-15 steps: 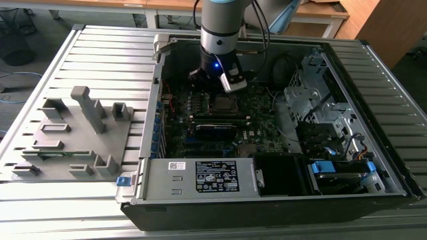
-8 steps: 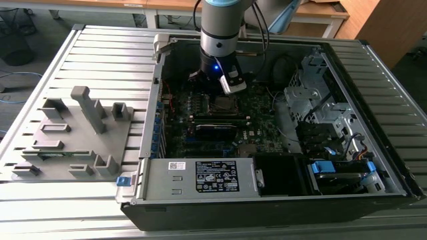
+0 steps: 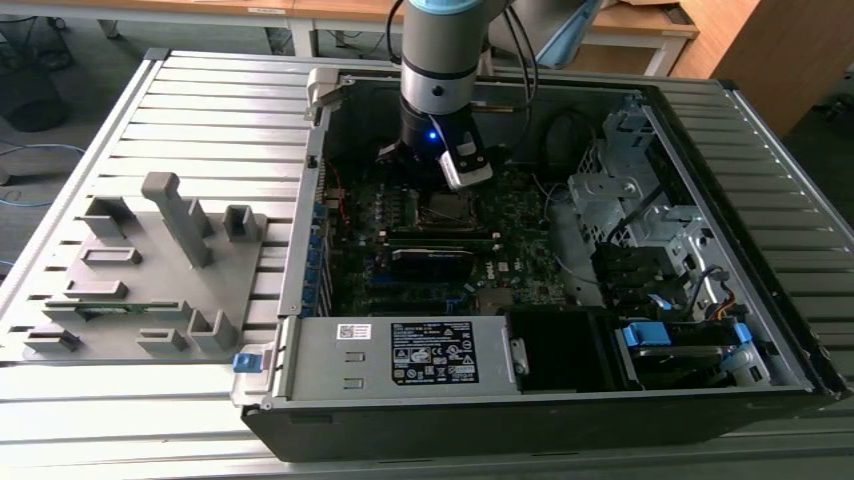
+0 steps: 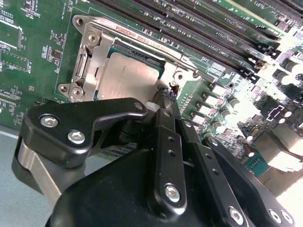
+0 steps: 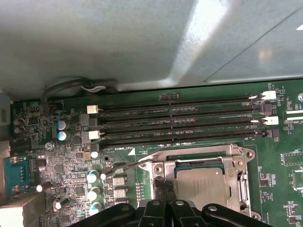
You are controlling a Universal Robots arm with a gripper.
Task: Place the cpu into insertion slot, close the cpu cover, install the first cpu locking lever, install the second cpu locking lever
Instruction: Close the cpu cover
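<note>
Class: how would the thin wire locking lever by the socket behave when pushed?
The locking lever is a slim bent metal wire, so it would probably flex springily, not stay rigid. Its smooth round surface may slip under a push.

We see a grey ribbed metal table (image 3: 200, 110) with 2 things lying directly on it. The open computer case (image 3: 534, 420) lies on its side right beneath the gripper (image 4: 169, 97), which reaches down into it, so the case walls stand all around the gripper. The grey plastic fixture (image 3: 147, 310) lies flat on the slats well apart from the gripper, toward the exterior view's left of it, just beside the case's outer wall. Several short blocks and 1 tall post rise from its base. On that same side of the gripper, beyond the fixture, we see bare slats running up to the table's edge.
</note>
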